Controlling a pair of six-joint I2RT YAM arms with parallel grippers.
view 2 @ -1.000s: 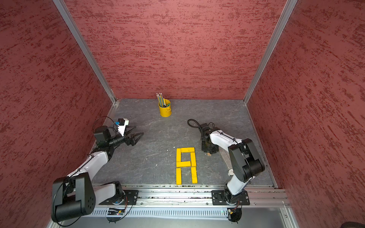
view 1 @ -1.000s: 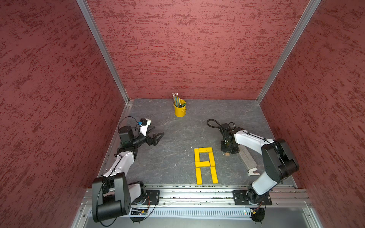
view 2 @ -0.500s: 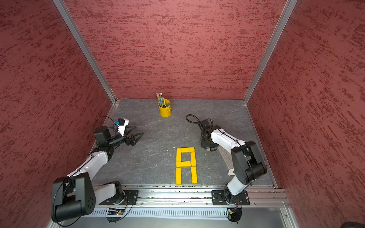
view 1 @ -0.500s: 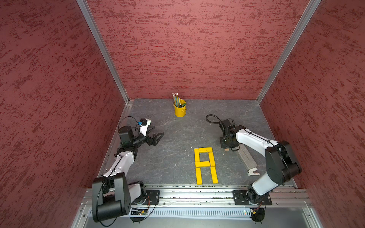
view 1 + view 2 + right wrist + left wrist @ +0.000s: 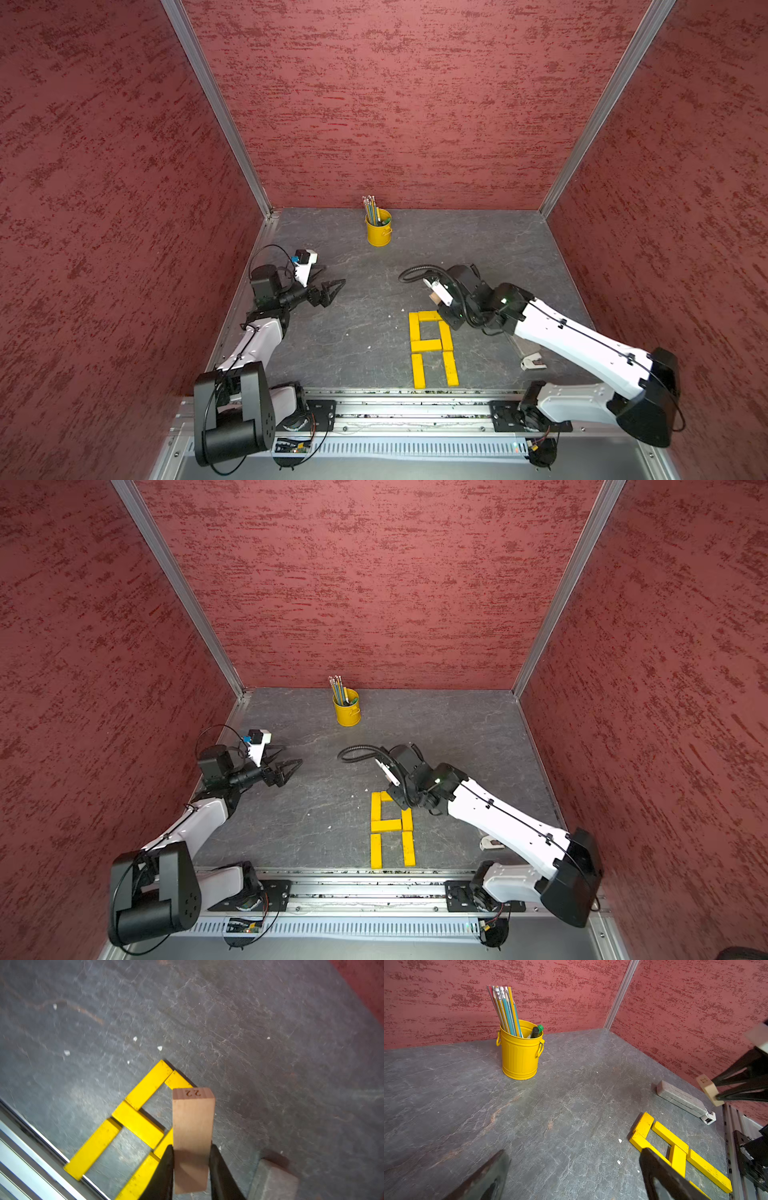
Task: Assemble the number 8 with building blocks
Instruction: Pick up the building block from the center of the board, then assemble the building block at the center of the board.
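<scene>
The right gripper [image 5: 191, 1145], pinching the tan plank [image 5: 193, 1126], has carried it from beside the grey slab [image 5: 681, 1098] to above the far corner of the yellow figure [image 5: 430, 345], whose near end lies open, so only this closing bar remains; the left gripper [image 5: 334, 290] hovers spread, empty.

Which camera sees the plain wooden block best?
The right wrist view: the tan block fills the middle, held in the right gripper, number 22 readable. The left wrist view shows it small at the edge; a top view shows only a speck.
</scene>
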